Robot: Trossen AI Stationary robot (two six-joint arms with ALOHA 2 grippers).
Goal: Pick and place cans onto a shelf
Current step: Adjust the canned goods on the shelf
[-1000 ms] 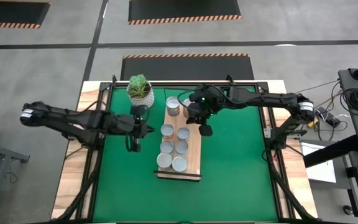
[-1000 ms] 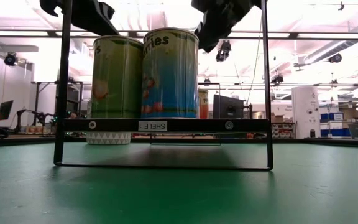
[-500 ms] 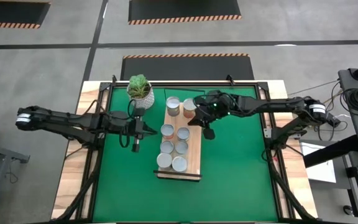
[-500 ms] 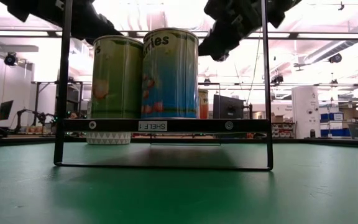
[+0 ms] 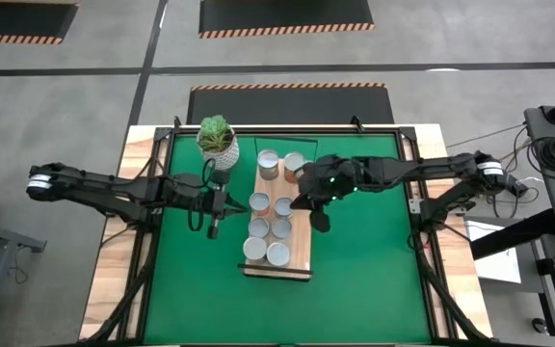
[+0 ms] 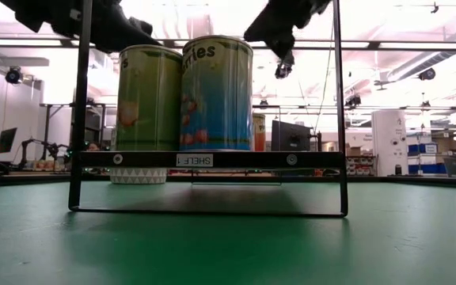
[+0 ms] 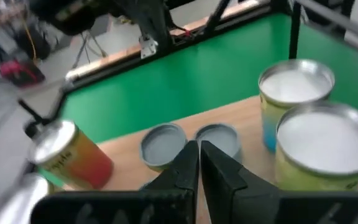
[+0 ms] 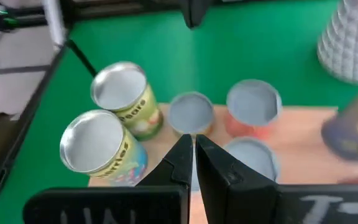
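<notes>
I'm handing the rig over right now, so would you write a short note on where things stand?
Left gripper: shut, empty, beside the shelf's left edge.
Right gripper: shut, empty, at the shelf's right edge.
Cans: eight show from above, all on the shelf: two at the far end near the plant, six in pairs toward the near end.
Done: no can is on the mat.
Left: no loose can in view; check the count before closing out.
</notes>
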